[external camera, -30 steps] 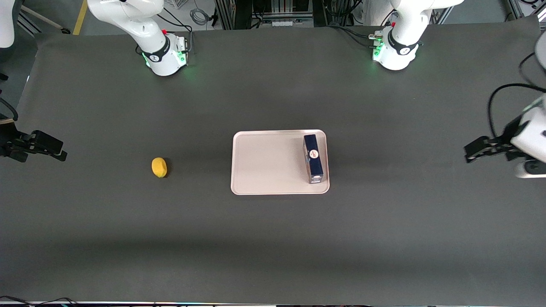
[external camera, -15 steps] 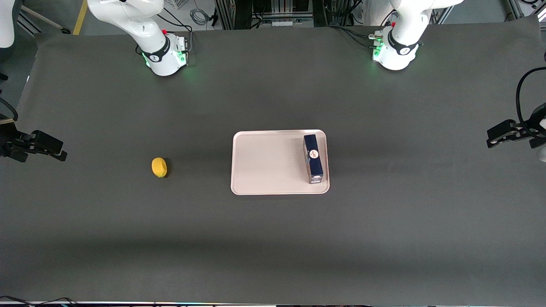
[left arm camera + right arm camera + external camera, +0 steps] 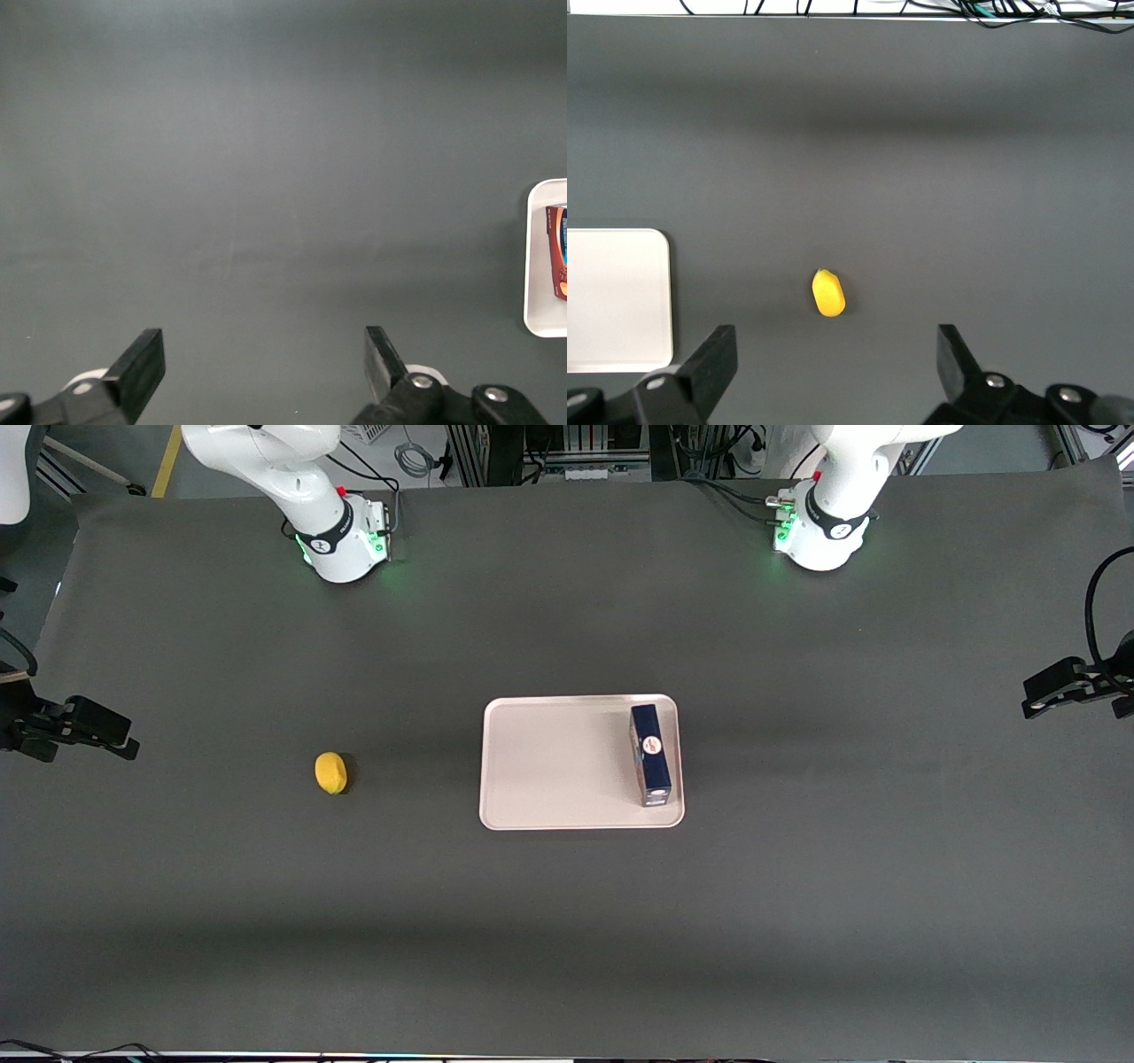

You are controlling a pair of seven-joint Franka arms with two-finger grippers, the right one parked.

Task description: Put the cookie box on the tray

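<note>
We see the claw (image 3: 264, 359) spread wide and empty, hovering over bare surface (image 3: 886, 868) at the working arm's end. Well apart from it, the box (image 3: 651, 755) lies on the tray (image 3: 549, 766), along the tray's edge nearest the claw.

Front view high above the table (image 3: 567, 957), looking down, both wrist views closer, facing downward, all sharing the tray (image 3: 549, 766), gripper (image 3: 264, 361) over bare table
</note>
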